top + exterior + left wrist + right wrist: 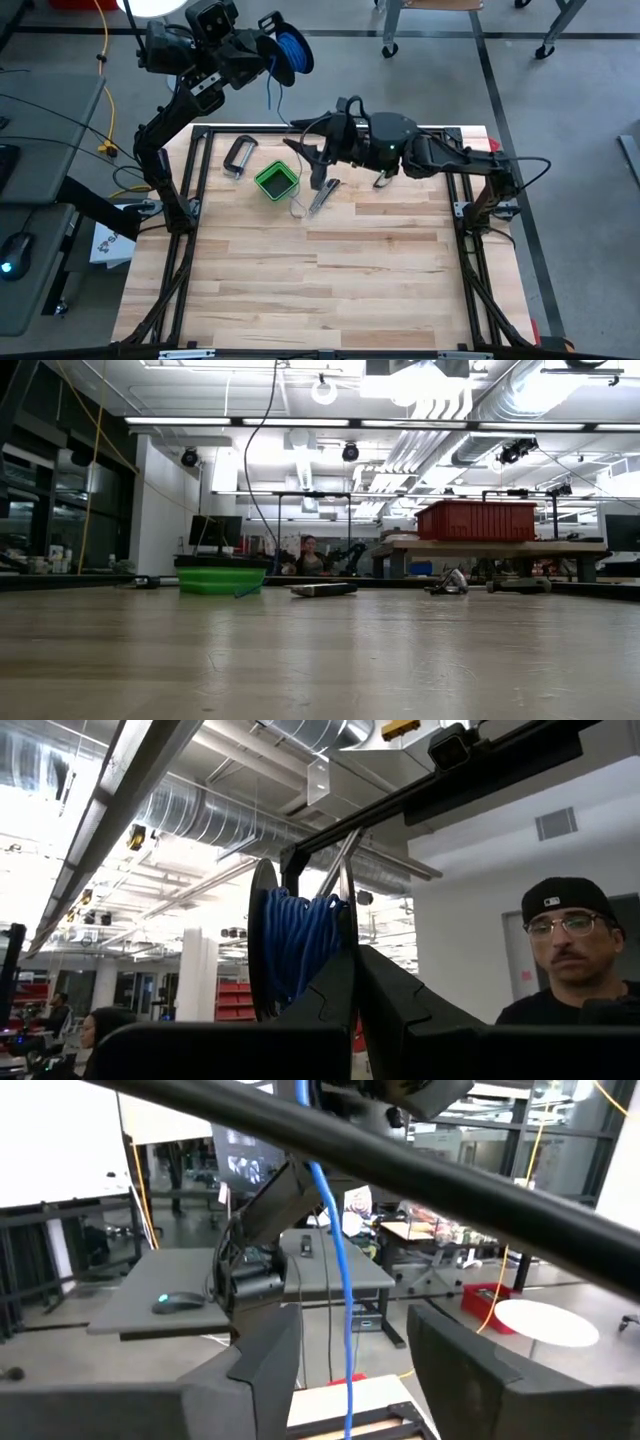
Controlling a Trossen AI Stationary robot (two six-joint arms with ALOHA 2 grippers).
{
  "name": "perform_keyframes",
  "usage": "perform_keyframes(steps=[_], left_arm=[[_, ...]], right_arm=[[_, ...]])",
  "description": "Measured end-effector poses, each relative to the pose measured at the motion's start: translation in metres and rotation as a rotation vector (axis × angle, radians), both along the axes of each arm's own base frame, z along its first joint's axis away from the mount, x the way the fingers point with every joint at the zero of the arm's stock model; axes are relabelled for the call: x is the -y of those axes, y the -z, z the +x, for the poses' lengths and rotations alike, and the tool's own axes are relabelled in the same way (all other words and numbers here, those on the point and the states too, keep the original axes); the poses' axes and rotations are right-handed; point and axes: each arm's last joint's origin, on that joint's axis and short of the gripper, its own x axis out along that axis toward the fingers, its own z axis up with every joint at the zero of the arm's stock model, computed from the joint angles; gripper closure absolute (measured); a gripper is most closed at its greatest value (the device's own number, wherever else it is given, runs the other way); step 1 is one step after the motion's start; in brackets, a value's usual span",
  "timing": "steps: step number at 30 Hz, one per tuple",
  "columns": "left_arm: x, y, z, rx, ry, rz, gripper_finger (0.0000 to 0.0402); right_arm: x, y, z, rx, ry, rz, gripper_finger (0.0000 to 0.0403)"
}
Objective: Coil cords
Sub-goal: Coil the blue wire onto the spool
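Spool (pixel 289 48), light, rigid, pinched at its rim by left gripper (pixel 262 55) beyond table's far-left corner; wire (pixel 337 1270) limp, running between right gripper's (pixel 318 160) spread fingers.

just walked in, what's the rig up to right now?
Cord coiling. The left gripper is raised past the table's far edge, shut on a spool wound with blue wire. A loose strand hangs down from it between the open fingers of the right gripper, near the green box. A person watches from behind.
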Motion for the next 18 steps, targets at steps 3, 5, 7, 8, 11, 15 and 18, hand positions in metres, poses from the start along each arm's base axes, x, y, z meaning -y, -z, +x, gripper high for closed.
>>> perform_keyframes(steps=[3,5,7,8,11,15,18], left_arm=[[0.0,0.0,0.0,0.0,0.0,0.0,0.04],[0.0,0.0,0.0,0.001,-0.002,-0.004,0.04],[0.0,0.0,0.0,0.003,-0.004,-0.009,0.04],[0.001,0.0,0.001,0.004,-0.004,-0.013,0.04],[0.003,0.0,0.002,0.001,-0.001,-0.026,0.04],[0.004,0.0,0.003,0.001,0.004,-0.025,0.04],[0.004,0.0,0.003,0.002,0.002,-0.027,0.04]], right_arm=[[0.0,0.002,0.002,0.006,-0.004,0.022,0.0239],[0.0,0.004,0.004,0.001,-0.006,0.025,0.0246],[-0.001,0.006,0.008,0.009,-0.008,0.024,0.0251],[-0.001,0.006,0.009,0.008,-0.008,0.025,0.0252],[-0.001,0.008,0.011,0.005,-0.007,0.024,0.0253],[-0.001,0.009,0.011,0.001,-0.006,0.017,0.0255],[-0.001,0.009,0.011,0.0,-0.006,0.016,0.0276]])
